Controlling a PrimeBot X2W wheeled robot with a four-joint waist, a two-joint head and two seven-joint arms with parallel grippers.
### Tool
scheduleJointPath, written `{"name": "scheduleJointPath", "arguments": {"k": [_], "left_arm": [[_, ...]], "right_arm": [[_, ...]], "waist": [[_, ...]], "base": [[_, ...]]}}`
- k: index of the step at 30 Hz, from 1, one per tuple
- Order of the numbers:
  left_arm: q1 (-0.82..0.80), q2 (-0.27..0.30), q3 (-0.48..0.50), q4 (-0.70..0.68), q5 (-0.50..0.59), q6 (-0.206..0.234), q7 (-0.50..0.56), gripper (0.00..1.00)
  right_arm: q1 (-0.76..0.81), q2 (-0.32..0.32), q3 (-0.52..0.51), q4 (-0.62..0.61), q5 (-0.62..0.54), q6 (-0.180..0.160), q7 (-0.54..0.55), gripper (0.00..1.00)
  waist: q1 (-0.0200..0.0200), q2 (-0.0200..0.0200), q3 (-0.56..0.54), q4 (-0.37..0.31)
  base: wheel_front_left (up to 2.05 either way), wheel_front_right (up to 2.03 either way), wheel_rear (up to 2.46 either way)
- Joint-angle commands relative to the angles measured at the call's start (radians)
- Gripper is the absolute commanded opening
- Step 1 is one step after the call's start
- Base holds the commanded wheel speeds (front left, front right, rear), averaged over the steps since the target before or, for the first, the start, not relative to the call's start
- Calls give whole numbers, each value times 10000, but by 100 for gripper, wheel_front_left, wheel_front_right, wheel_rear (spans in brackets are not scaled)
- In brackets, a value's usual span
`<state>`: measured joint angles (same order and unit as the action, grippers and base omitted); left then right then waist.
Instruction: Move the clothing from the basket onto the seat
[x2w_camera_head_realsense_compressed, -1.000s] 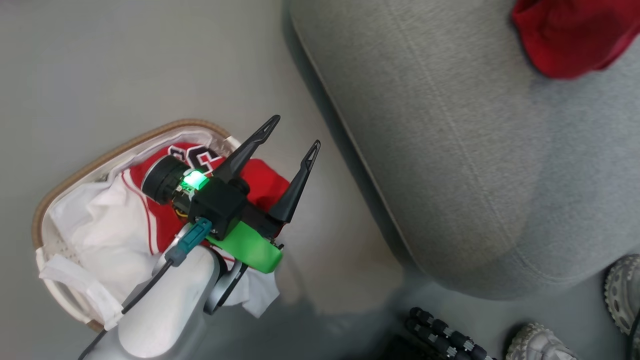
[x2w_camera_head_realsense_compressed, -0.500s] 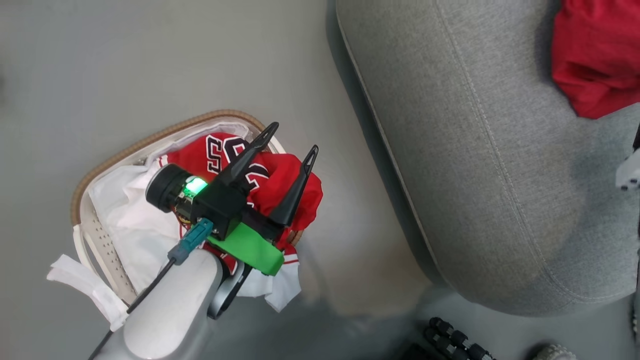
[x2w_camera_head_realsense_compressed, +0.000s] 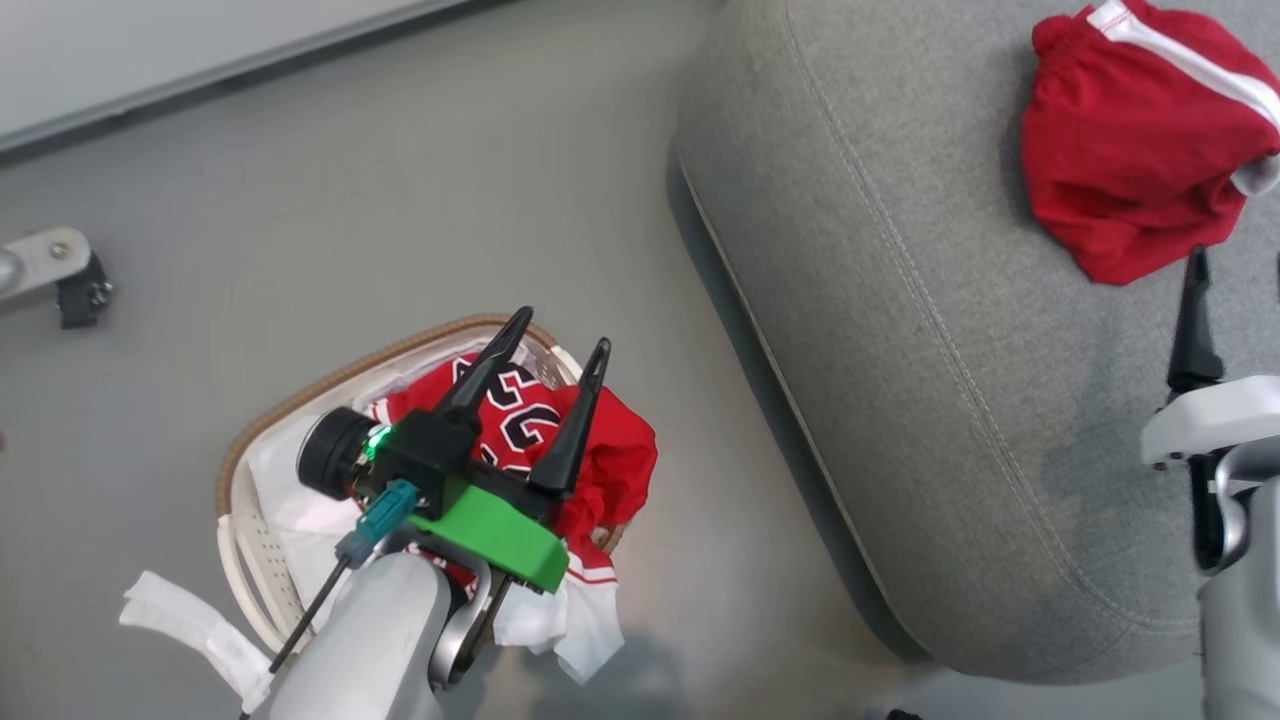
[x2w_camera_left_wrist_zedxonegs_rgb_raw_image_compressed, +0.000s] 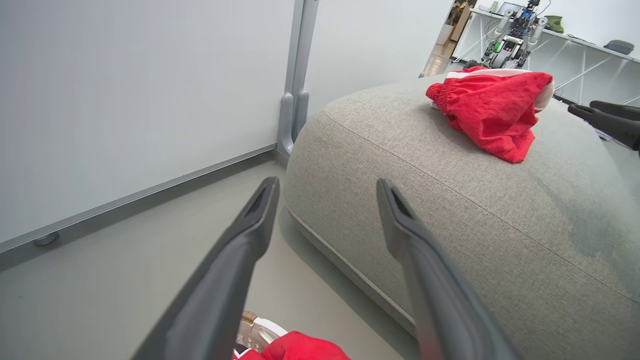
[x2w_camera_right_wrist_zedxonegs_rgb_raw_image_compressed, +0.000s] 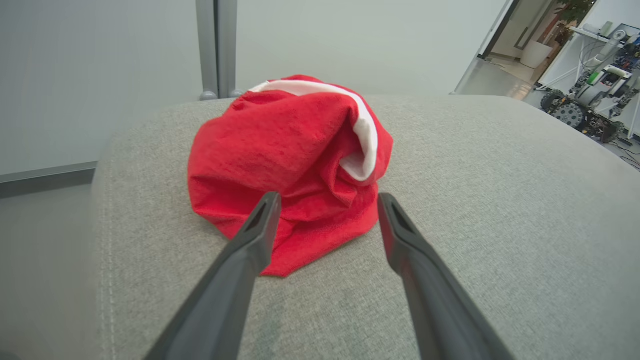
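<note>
1. Open grey floor (x2w_camera_head_realsense_compressed: 400, 200) between basket (x2w_camera_head_realsense_compressed: 262, 535) and seat (x2w_camera_head_realsense_compressed: 900, 400) edge; jersey (x2w_camera_head_realsense_compressed: 610, 450) draped over the basket's rim on the seat side.
2. Shorts (x2w_camera_right_wrist_zedxonegs_rgb_raw_image_compressed: 285, 165) bunched on the seat; right gripper (x2w_camera_right_wrist_zedxonegs_rgb_raw_image_compressed: 328, 197) just short of them, jaws spread, empty.
3. Left gripper (x2w_camera_head_realsense_compressed: 564, 328) above the basket, jaws wide, holding nothing.
4. Jersey numerals partly hidden behind its fingers — unreadable.

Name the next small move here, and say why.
Probably draw the right gripper back from the shorts and turn back to the basket, both grippers staying open: the jersey is still there, while the shorts already lie on the seat, the right gripper open beside them.
</note>
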<state>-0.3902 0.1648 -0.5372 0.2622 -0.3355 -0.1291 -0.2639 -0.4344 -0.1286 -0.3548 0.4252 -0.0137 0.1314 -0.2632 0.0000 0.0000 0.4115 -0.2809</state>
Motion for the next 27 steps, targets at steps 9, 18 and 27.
{"name": "scheduleJointPath", "arguments": {"k": [9, 18, 27], "left_arm": [[1074, -584, 1796, 477, 475, -17, -10, 100], [1785, -895, 3530, 1187, 909, 44, -10, 100], [2503, -1050, 4913, 1650, 1370, 65, -11, 100]], "right_arm": [[550, 345, 1737, -448, 731, -14, -24, 100], [821, 653, 2624, -554, 1129, -14, -24, 100], [1355, 747, 3068, -315, 1392, -14, -24, 100]], "waist": [[0, 0, -1582, 1415], [0, 0, -2260, 2461], [0, 0, -2877, 2896]], "base": [[0, 0, 0], [0, 0, 0], [0, 0, 0]]}}
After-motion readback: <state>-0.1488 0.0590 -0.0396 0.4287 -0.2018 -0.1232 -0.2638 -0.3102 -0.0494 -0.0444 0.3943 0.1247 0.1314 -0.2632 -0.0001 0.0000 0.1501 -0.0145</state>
